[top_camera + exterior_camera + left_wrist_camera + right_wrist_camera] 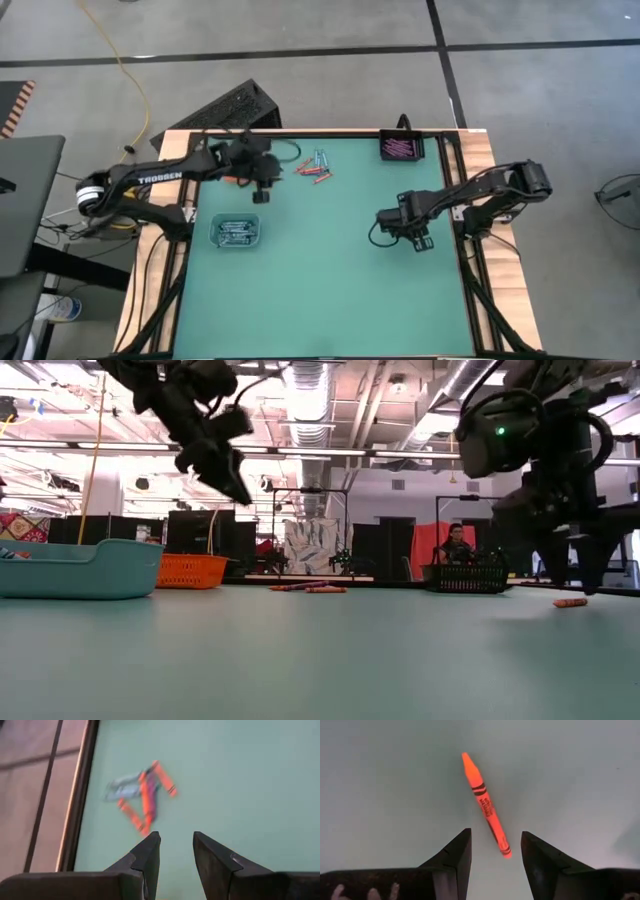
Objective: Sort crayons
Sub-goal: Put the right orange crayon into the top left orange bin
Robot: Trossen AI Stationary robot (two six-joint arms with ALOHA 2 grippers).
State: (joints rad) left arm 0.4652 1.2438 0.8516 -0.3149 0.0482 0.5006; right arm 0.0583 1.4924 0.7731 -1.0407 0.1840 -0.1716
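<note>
Right gripper (492,852) hangs released over a lone orange crayon (486,806) at 3 o'clock on the table (320,290), fingers straddling its butt end. Advise shifting toward mid-length and squaring the fingers across the shaft before clenching. Left gripper (175,851) is released and empty, aimed at the crayon pile (142,795) near 12 o'clock. Arm lettering reads TROSSEN; the crayon label is unreadable.

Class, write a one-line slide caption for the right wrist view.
Open right gripper poised over a single orange crayon lying on the green table.

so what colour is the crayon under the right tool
Orange-red, with black bands on its wrapper; the crayon shows best in the right wrist view.
</note>
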